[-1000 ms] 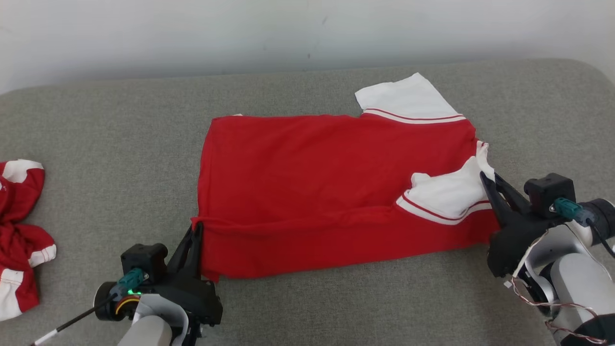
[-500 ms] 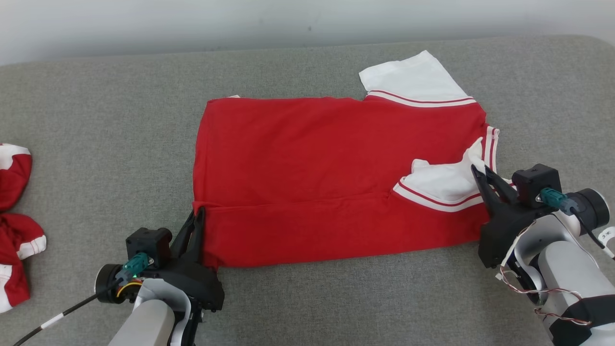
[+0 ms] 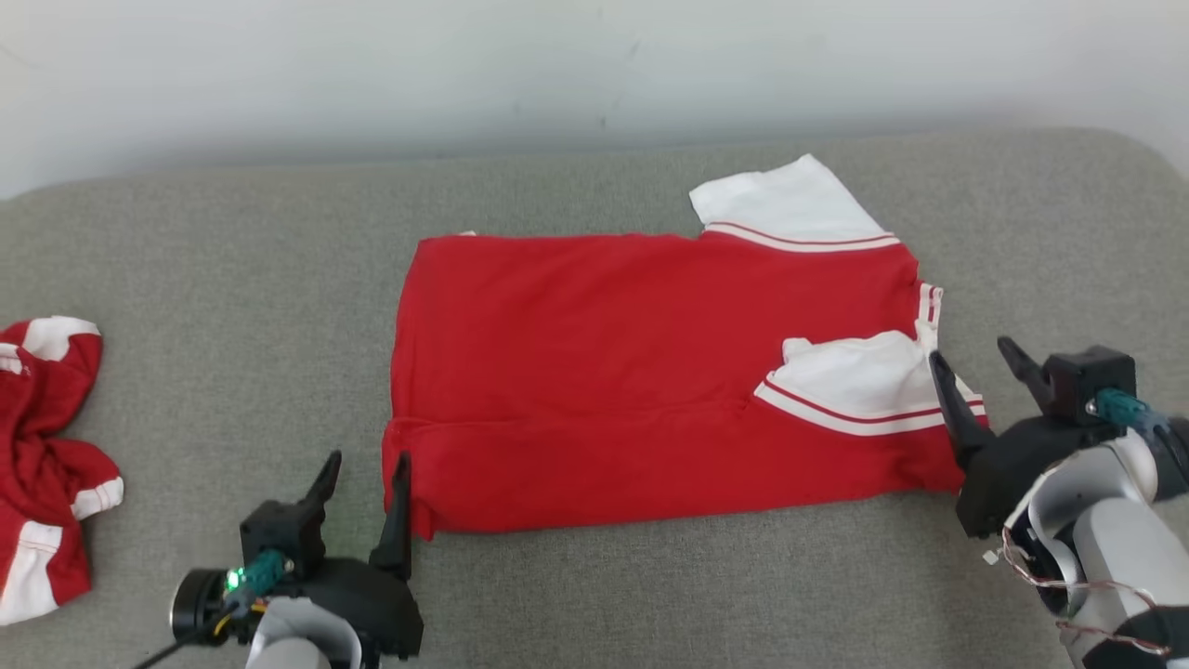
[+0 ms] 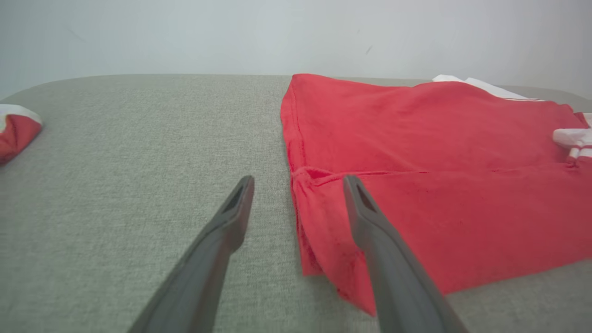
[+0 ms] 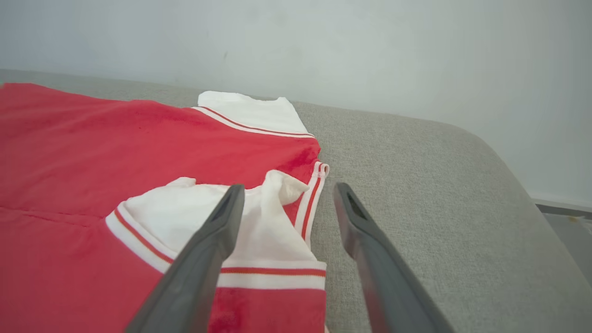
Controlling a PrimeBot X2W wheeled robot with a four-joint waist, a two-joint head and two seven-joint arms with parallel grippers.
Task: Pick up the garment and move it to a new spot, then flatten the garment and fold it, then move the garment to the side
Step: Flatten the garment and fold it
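Released a second ago, the garment (image 3: 650,372) lies flat in the middle of the grey cushion (image 3: 232,279) with its near edge folded over. Its long axis runs left to right, hem toward the robot's left, white sleeves toward its right. The left gripper (image 3: 367,460) stands spread astride the near hem corner. The right gripper (image 3: 969,351) is spread at the collar end. A crumpled red-and-white cloth (image 3: 46,446) lies far left.

garment (image 3: 604,372): middle of padded surface (image 3: 232,279) | other garment (image 3: 46,446): far left, apart
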